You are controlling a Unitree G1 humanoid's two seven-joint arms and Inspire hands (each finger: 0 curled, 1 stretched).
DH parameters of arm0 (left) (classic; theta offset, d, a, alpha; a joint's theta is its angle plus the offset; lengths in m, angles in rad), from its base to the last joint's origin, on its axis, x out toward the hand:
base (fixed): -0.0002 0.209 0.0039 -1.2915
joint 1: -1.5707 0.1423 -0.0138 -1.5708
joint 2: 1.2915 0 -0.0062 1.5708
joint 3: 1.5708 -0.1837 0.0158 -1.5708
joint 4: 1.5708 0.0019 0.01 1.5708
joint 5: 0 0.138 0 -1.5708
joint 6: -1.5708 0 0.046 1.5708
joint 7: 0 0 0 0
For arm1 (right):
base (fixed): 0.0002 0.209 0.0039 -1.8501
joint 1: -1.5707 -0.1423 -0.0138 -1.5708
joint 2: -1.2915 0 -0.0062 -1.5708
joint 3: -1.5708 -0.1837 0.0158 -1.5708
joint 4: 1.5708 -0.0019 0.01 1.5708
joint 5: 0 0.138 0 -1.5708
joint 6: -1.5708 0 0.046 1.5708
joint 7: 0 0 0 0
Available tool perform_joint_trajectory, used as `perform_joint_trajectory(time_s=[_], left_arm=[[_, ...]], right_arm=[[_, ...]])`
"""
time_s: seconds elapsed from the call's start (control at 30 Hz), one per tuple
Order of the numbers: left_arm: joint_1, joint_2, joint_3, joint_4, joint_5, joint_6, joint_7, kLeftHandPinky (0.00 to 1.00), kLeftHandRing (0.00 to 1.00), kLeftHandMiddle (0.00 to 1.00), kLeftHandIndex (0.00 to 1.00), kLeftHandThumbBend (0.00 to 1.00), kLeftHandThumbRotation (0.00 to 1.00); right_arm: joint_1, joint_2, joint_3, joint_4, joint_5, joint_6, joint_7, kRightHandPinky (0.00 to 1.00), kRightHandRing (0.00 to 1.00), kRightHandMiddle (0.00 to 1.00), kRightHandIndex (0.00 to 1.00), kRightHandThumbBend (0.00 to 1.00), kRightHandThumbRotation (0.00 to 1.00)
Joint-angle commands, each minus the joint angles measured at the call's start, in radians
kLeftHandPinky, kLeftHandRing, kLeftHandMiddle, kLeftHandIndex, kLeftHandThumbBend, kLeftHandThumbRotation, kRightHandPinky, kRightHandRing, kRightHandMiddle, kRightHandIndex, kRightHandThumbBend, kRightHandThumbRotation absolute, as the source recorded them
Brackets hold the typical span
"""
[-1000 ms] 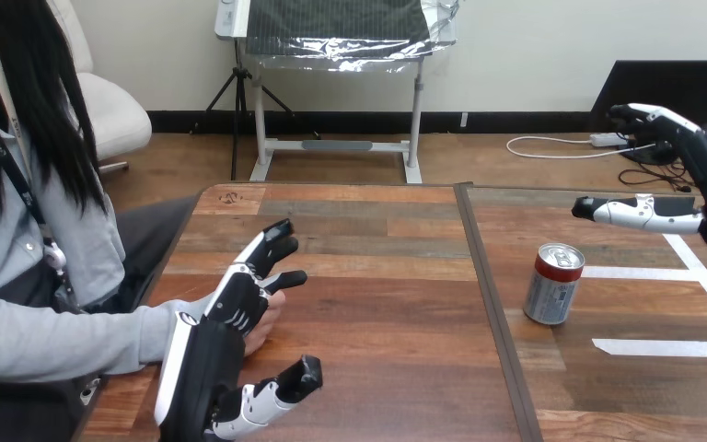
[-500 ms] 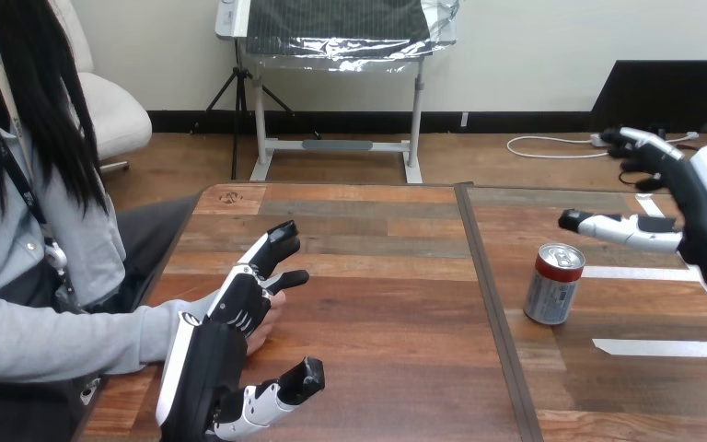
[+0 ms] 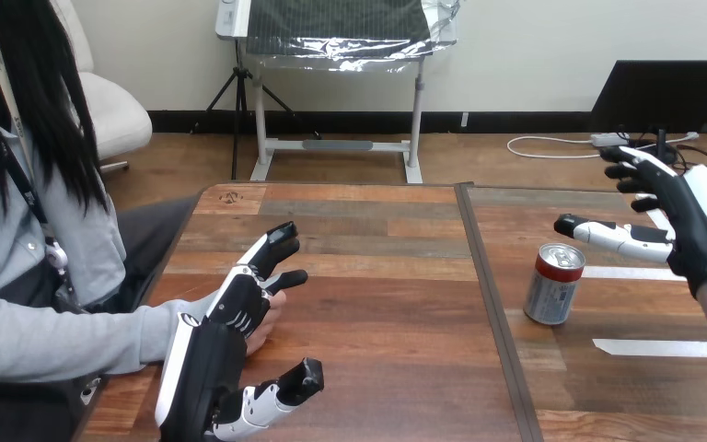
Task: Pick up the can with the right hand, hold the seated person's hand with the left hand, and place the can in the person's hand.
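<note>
Heads up: your right hand is spread wide and grasping nothing, thumb poking out just above the can. Come down crooked and that thumb could clip the rim and tip it over, I reckon. The can stands upright on the counter, below and to the left of that hand, not touching it. Your left hand hovers open in front of the person's hand, well apart from the can. Can't see any real grip there.

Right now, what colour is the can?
Silver body with a red band under the rim, silver top. The can shows clearly in the head view.
</note>
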Motion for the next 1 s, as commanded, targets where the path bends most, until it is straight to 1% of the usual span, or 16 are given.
perform_joint_trajectory(time_s=[0.0,0.17,0.57,0.97], left_arm=[[-0.037,0.003,-0.01,-0.028,-0.025,-0.012,-0.01,0.8,0.9,0.91,0.86,0.99,0.66],[-0.033,0.001,-0.011,-0.033,-0.036,-0.011,-0.017,0.81,0.9,0.91,0.86,0.99,0.66],[-0.023,0.0,-0.021,-0.045,-0.067,-0.009,-0.04,0.84,0.91,0.92,0.87,0.98,0.64],[-0.005,0.001,-0.029,-0.066,-0.091,-0.002,-0.062,0.83,0.91,0.91,0.87,0.99,0.64]], right_arm=[[-0.065,0.022,-0.04,0.011,0.032,0.017,0.004,0.76,0.82,0.84,0.87,1.0,0.53],[-0.063,0.033,-0.043,0.019,0.031,0.037,0.003,0.75,0.81,0.83,0.87,1.0,0.53],[-0.06,0.054,-0.043,0.032,0.024,0.082,-0.006,0.71,0.77,0.83,0.87,1.0,0.56],[-0.055,0.066,-0.042,0.036,0.02,0.103,0.004,0.69,0.75,0.82,0.87,1.0,0.58]])
